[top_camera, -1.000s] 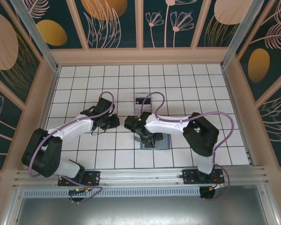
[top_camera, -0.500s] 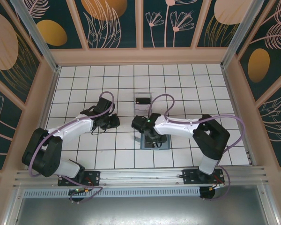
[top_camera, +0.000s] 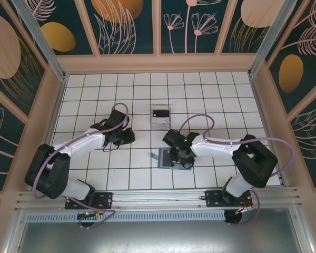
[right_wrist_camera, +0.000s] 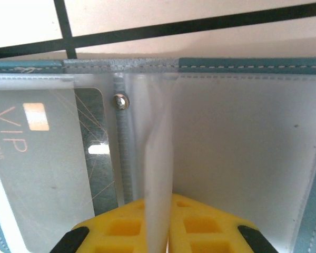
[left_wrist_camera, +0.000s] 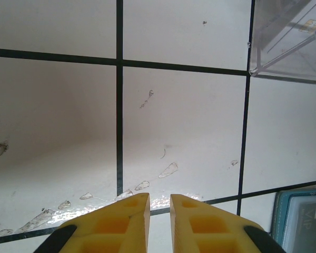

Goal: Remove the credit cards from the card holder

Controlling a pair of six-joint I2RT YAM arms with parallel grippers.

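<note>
White-tiled counter (top_camera: 95, 174) | right jaws clenched on clear sleeve (right_wrist_camera: 159, 137) of card holder (right_wrist_camera: 242, 132), seemingly to expose pockets | dark grey credit card (right_wrist_camera: 47, 158) pocketed at 9 o'clock | left jaws near-closed, empty

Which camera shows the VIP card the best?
The right wrist view. The VIP card sits close up inside the card holder, and its letters are easy to read. The left wrist view catches only part of it at the frame's edge. The top external view shows the card holder small, with the card too tiny to tell.
</note>
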